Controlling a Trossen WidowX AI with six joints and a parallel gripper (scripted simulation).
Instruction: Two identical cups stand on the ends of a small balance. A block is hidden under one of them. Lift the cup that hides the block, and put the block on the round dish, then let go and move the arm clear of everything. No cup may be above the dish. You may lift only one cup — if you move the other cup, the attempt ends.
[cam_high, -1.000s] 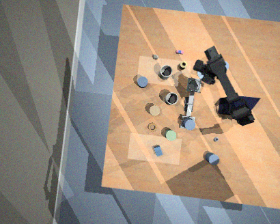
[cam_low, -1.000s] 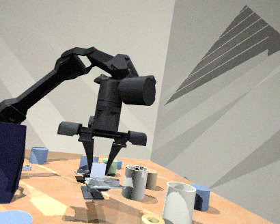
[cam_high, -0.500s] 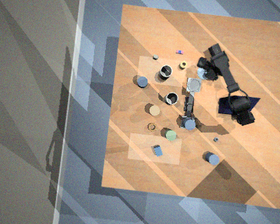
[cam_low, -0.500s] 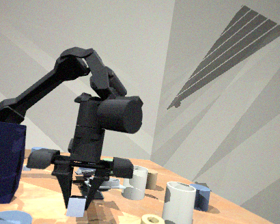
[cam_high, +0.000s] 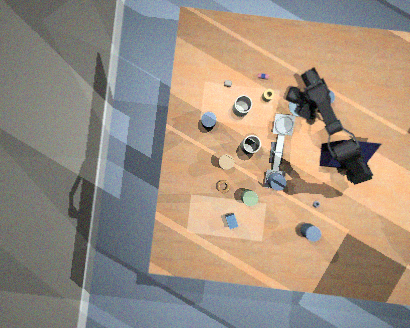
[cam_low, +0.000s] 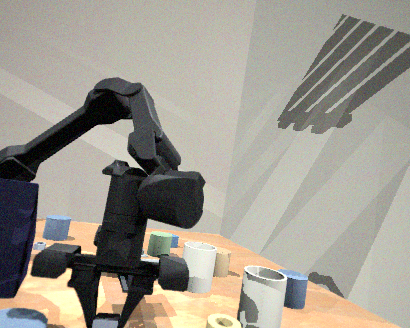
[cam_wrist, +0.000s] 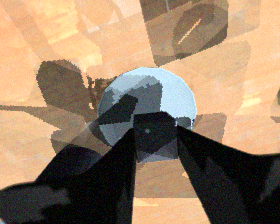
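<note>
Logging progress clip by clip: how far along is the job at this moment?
Done: one balance end stands bare, its cup off. In hand: the gripper is shut on the block, over the round dish. Left: set the block down, release, move the arm clear.
</note>
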